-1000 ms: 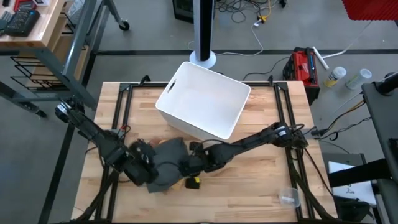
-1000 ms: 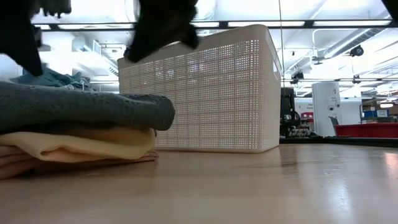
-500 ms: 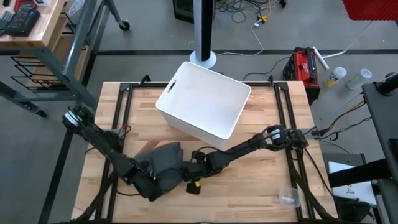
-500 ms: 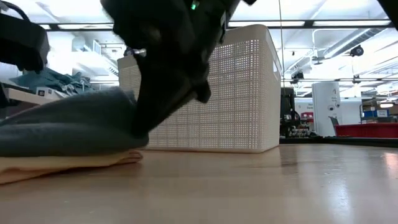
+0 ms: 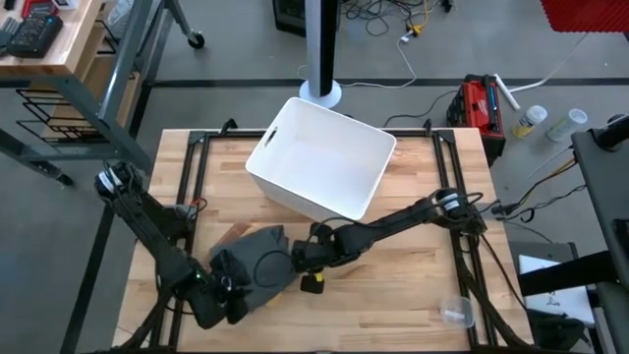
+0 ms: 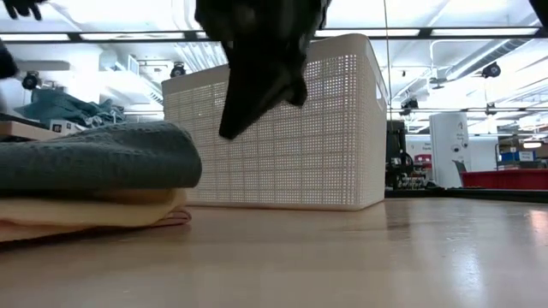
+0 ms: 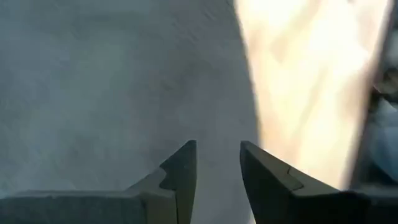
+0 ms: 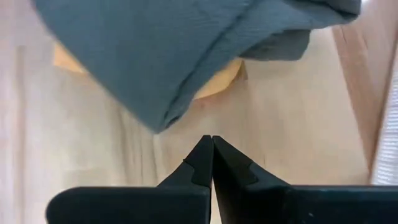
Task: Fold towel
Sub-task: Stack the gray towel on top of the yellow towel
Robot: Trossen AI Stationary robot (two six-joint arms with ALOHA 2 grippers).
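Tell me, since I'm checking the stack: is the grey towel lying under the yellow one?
No, in the low view the grey towel lies on top of the yellow towel.

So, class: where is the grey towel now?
In the high view the grey towel lies front-left on the table, atop a yellow towel, just before the white basket.

The table's far middle is being blocked by the white basket (image 5: 322, 170); the near left is being occupied by the towel stack (image 5: 257, 267), leaving bare wood (image 5: 403, 285) at the near right.
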